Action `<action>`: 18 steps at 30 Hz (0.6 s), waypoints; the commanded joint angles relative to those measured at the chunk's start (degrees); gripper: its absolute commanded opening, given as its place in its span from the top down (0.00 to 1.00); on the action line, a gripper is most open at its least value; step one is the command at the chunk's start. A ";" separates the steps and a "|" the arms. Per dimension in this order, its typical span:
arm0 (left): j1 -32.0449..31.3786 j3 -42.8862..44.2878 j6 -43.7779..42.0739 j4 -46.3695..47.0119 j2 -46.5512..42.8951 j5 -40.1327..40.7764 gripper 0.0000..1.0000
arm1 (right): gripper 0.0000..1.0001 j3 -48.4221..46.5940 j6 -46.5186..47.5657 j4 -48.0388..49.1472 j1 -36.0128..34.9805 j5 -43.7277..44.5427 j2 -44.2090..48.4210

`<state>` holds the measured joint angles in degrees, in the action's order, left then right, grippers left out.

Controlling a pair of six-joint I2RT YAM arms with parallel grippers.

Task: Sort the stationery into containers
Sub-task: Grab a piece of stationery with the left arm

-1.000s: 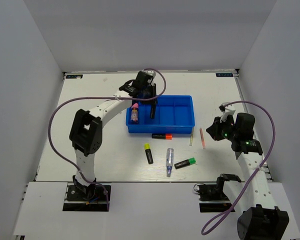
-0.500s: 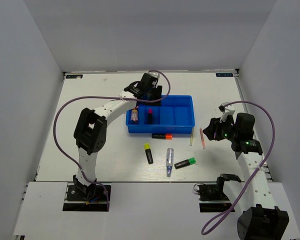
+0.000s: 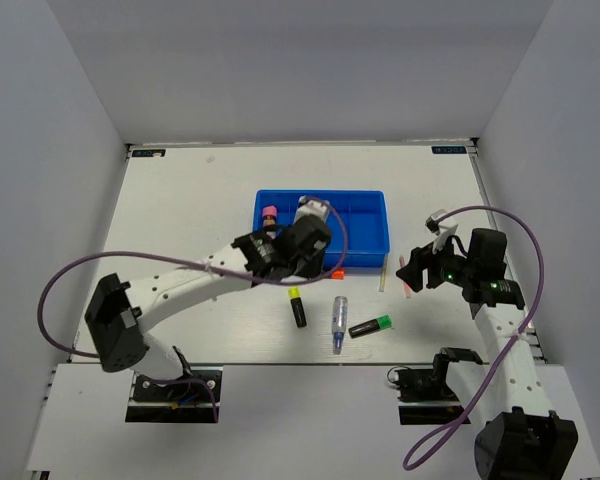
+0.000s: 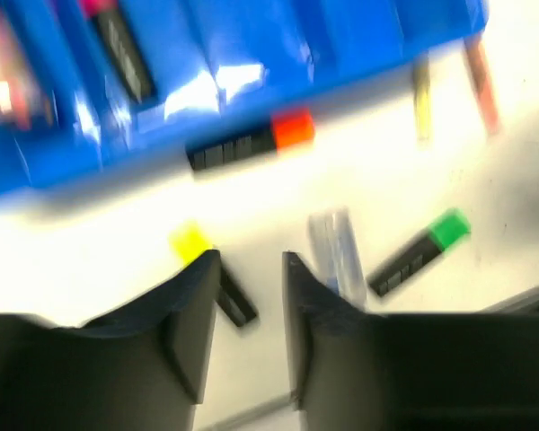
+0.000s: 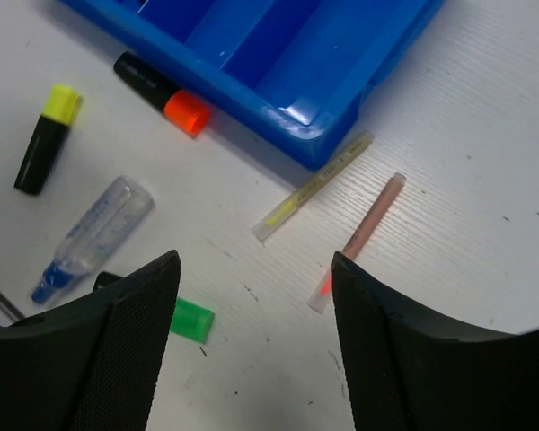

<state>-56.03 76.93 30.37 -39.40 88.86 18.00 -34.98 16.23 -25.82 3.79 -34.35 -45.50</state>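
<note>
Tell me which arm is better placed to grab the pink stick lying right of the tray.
Right. Its open gripper hangs just by the pink stick; the left gripper is farther off across the table, above the yellow-capped highlighter.

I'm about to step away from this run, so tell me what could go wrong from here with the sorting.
The left hand hangs open over both the yellow highlighter and the clear pen; it might nudge one while taking the other. The right hand is open above the thin pink stick, flat beside the pale-yellow stick, likely hard to pinch alone.
</note>
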 commanded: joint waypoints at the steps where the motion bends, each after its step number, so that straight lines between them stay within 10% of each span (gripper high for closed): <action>1: -4.60 -8.07 16.50 -8.42 -4.48 11.96 0.48 | 0.28 -0.44 7.50 -2.65 0.16 -9.41 -0.56; 18: -9.10 -11.01 34.92 -4.82 6.58 22.17 0.34 | 0.30 -0.44 6.45 -2.74 0.16 -9.16 -1.44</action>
<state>-65.10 64.25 60.77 -46.70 95.00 39.11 -34.98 22.11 -28.60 3.79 -42.61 -47.59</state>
